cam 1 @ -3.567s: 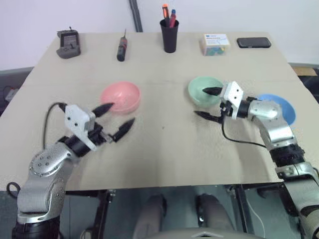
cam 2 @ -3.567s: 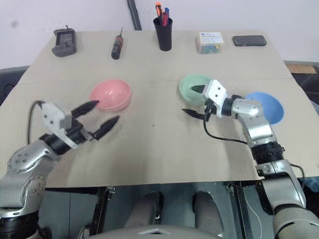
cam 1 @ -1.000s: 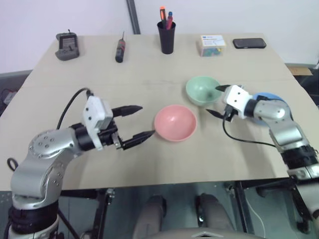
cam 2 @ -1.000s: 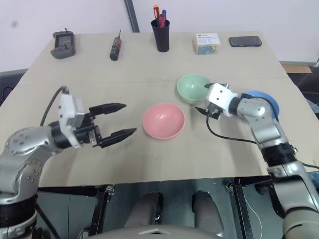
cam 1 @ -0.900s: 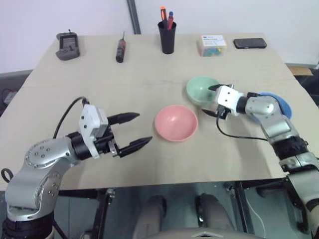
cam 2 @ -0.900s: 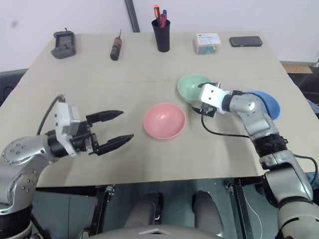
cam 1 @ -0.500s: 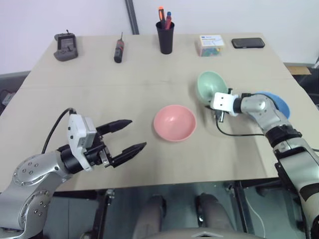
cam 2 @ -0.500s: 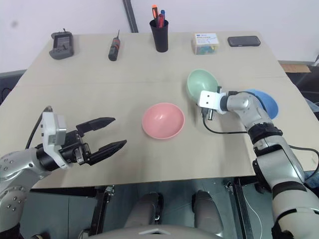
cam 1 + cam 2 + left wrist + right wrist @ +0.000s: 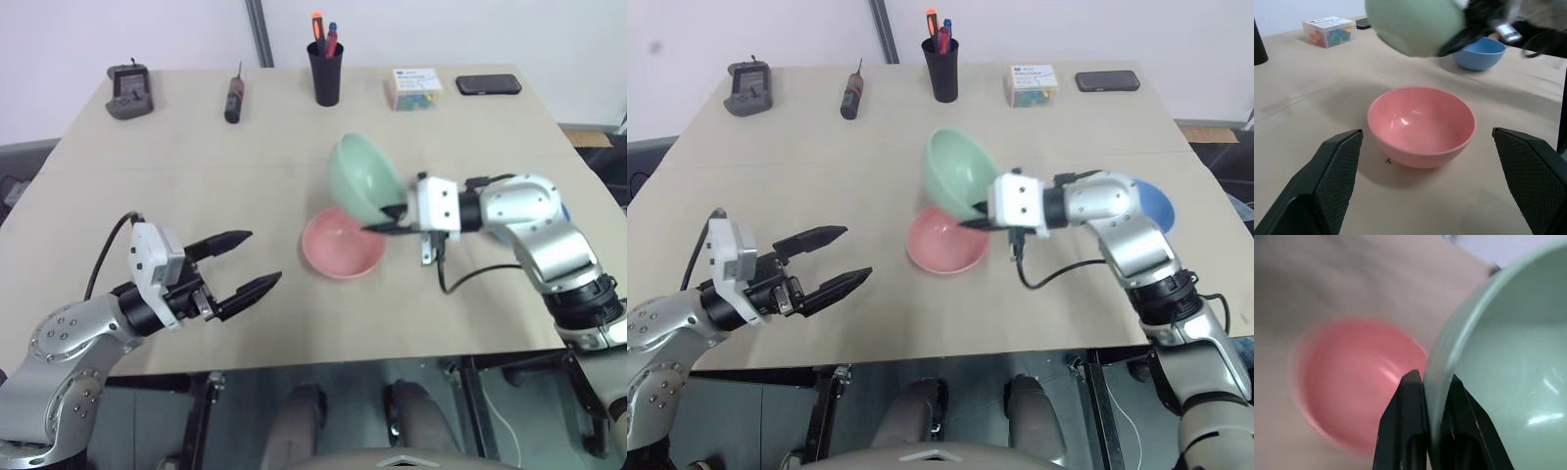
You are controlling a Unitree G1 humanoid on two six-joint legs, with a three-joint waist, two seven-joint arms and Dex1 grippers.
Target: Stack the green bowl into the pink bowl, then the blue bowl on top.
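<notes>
The green bowl point(image 9: 361, 179) hangs tilted in the air over the back edge of the pink bowl point(image 9: 340, 248). My right gripper point(image 9: 380, 219) is shut on the green bowl's rim point(image 9: 1449, 363), one finger inside and one outside. The pink bowl point(image 9: 1420, 125) rests upright in the middle of the table. Off to its left, my left gripper point(image 9: 258, 259) stands open and empty, pointing at the pink bowl. The blue bowl point(image 9: 1156, 204) sits on the table at the right, mostly behind my right arm.
Along the table's far edge point(image 9: 294, 69) stand a grey device point(image 9: 129, 91), a screwdriver point(image 9: 235, 93), a black pen cup point(image 9: 326, 75), a small box point(image 9: 415, 87) and a black phone point(image 9: 488, 85).
My right gripper shut on the green bowl's rim, lifted it and carried it left over the pink bowl. My left gripper drew back from the pink bowl, still open.
</notes>
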